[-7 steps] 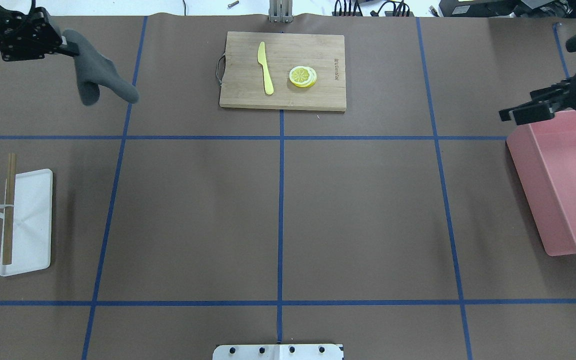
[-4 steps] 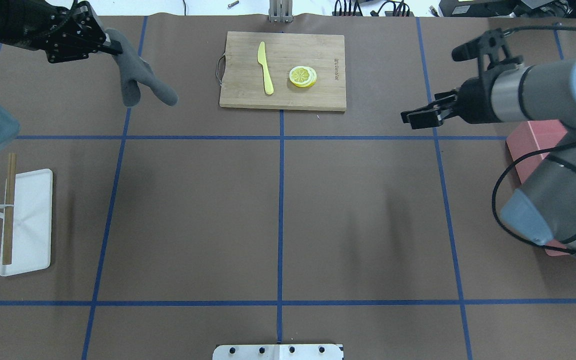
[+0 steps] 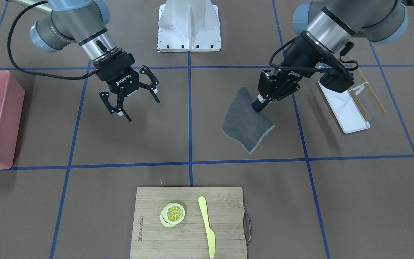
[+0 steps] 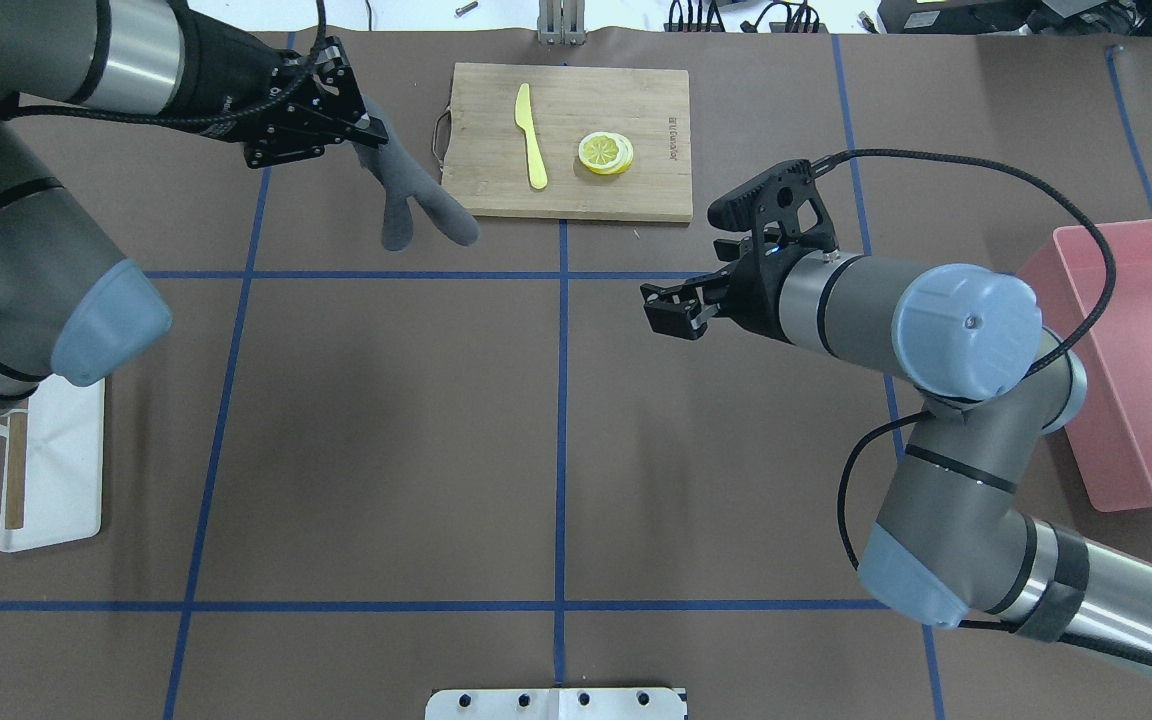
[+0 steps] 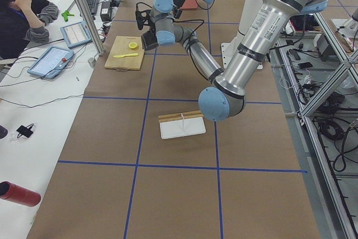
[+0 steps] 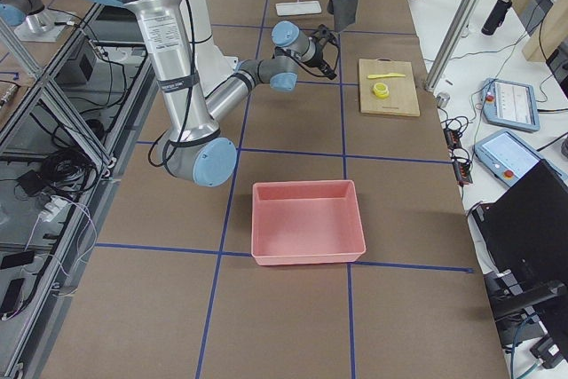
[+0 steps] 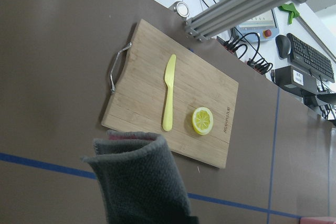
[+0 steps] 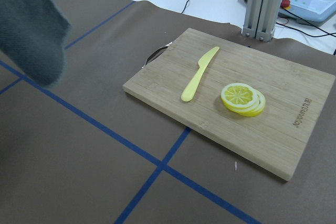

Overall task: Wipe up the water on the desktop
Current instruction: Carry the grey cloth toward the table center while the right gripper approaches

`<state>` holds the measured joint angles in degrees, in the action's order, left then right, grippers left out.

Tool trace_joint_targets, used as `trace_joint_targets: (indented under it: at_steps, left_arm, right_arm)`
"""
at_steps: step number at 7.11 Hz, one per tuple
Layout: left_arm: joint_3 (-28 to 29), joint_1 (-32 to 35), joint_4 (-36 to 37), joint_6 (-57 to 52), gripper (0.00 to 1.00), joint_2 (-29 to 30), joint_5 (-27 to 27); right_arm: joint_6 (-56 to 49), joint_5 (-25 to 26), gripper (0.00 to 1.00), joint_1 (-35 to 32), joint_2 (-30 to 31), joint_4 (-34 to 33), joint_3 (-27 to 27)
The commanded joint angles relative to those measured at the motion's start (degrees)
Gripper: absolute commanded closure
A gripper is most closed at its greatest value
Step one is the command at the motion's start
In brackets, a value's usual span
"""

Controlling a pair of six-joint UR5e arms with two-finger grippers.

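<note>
Brown and matte, the bench (image 4: pixel 386 450) is crossed by blue tape lines, and no puddle or damp patch can be made out on it in any view. A grey cloth (image 3: pixel 246 124) is pinched at one edge by the left hand (image 3: pixel 259 105) and is hung clear of the surface, near the handle end of the cutting board (image 4: pixel 566 140). The right hand (image 3: pixel 137 108) is held spread and empty over the middle of the bench. Fetching the cloth is judged done; the wiping itself is judged not yet begun.
</note>
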<state>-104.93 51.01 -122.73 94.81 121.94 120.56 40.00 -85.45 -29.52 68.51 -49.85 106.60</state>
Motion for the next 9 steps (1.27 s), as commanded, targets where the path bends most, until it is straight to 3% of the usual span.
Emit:
trace_joint_targets:
  at_steps: [1,3,4,5,9]
  left_arm:
    - [0.1,-4.4,0.6,3.1,1.0,3.5,-2.8]
    - [-0.8,-5.3,0.6,3.9,1.0,3.6,-2.8]
    - [-1.6,-6.4,0.6,4.9,1.0,3.6,-2.8]
    - [-2.2,-7.0,0.6,4.9,1.0,3.5,-2.8]
    - [-3.6,-11.6,0.6,5.3,1.0,3.3,-2.9]
  right_arm:
    - [-0.4,10.7,0.02,7.5,-3.5,-0.9,-0.3]
    - [-1.4,15.1,0.02,10.2,-5.4,-4.0,-0.4]
    - [-3.6,16.6,0.07,10.7,-5.6,-4.2,-0.6]
    - [-4.0,16.9,0.13,10.8,-5.5,-4.2,-0.7]
    - [-5.2,17.6,0.13,10.7,-5.6,-4.2,-0.7]
